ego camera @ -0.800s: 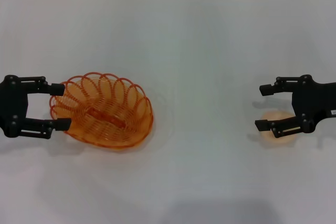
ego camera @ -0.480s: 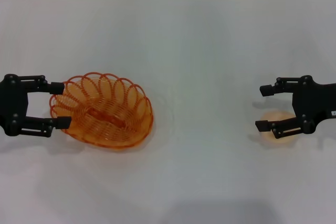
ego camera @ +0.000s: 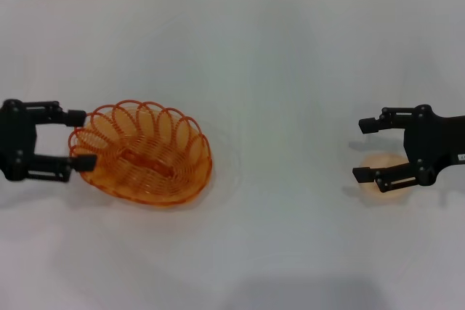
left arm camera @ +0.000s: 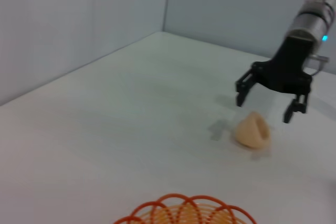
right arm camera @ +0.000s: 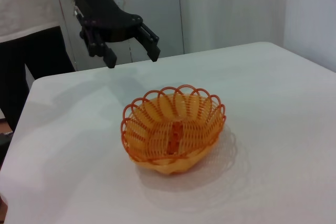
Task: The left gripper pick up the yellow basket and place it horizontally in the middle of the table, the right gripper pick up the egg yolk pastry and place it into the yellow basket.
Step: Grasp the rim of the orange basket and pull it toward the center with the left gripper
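White bench [ego camera: 276, 70] fills the head view. At nine o'clock, the left gripper [ego camera: 81, 139] hangs with fingers spread wide, tips at the yellow basket's [ego camera: 142, 152] near rim, gripping nothing. At three o'clock, well apart, the right gripper [ego camera: 365, 149] hovers, fingers wide, over the egg yolk pastry [ego camera: 383, 164] lying on the bench.
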Tool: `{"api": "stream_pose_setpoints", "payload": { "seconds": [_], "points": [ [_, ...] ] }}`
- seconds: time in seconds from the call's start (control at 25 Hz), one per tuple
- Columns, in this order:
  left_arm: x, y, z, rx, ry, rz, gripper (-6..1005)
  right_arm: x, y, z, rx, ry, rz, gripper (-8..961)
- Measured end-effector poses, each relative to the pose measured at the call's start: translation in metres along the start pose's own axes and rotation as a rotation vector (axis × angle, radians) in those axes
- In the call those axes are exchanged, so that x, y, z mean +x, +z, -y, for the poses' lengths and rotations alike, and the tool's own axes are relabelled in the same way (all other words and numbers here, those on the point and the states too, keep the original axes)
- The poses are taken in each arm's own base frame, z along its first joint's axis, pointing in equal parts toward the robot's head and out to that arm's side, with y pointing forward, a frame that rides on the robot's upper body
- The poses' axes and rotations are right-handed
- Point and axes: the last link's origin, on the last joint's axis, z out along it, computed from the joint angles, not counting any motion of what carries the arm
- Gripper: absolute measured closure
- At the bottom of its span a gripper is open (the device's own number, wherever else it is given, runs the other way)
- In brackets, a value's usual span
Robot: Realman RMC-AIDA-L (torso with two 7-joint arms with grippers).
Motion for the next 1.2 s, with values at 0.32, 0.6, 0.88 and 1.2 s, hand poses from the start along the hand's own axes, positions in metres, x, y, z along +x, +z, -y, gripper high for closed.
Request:
{"api": "stream_pose_setpoints", "payload": {
  "seconds": [0.32,0.6,0.88,1.2],
  "points": [
    [0.032,-0.015,0.002,0.059,-0.217,0.085,181,0.001,-0.002,-0.001,0.006,-0.008,0.010,93],
    [0.052,-0.013,0.008,0.167,-0.452,0.315,182,-0.001,0.000,-0.002,0.002,-0.025,0.029,93],
    [0.057,-0.002,0.033,0.348,-0.555,0.449,184,-0.003,0.003,-0.003,-0.007,-0.044,0.034,94],
    [0.048,0.035,0.045,0.365,-0.549,0.494,191,-0.006,0.005,-0.005,-0.021,-0.048,0.045,93]
  ]
}}
